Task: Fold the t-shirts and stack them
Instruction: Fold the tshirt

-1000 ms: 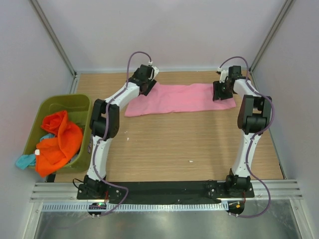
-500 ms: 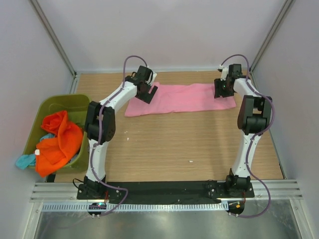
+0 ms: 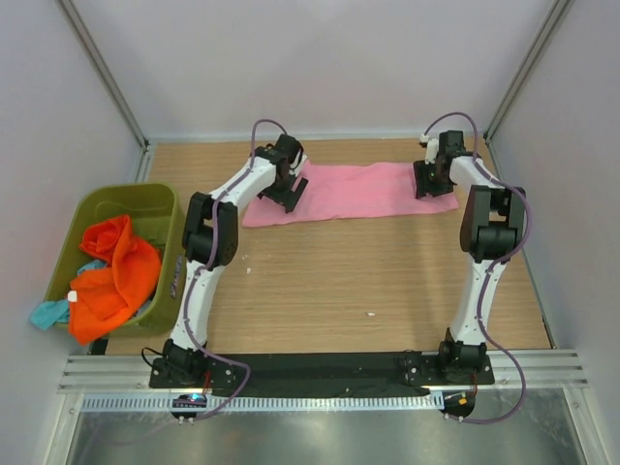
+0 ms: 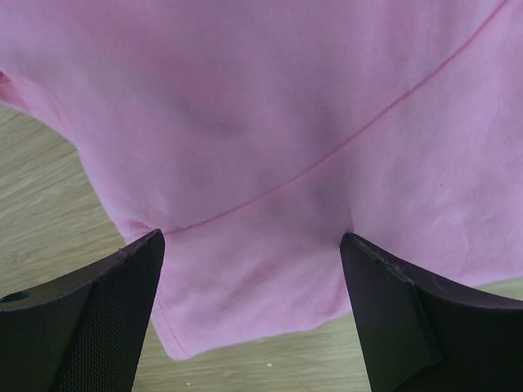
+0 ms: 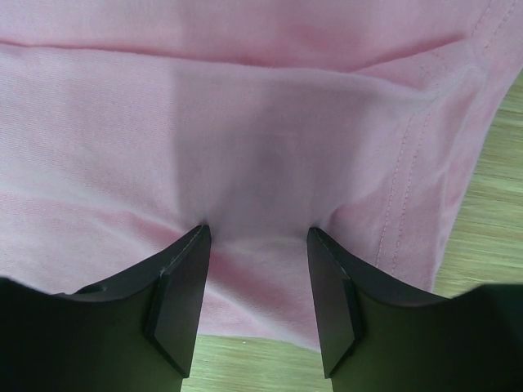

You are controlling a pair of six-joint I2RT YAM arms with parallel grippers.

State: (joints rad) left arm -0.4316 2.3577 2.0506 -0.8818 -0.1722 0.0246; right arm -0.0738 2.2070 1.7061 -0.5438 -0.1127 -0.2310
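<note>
A pink t-shirt lies folded in a long strip across the far part of the table. My left gripper is open and pressed down over the strip's left end; the left wrist view shows the pink cloth and its near edge between the wide-spread fingers. My right gripper is open over the strip's right end; in the right wrist view the cloth bunches slightly between the fingers, with the hem stitching at the right.
A green bin stands at the table's left edge, holding orange shirts and a teal one hanging over its side. Wooden tabletop lies in front of the strip. Walls close in the back and sides.
My left gripper has swung from the strip's far left corner down onto its left end. My right gripper has shifted slightly and stays over the right end.
</note>
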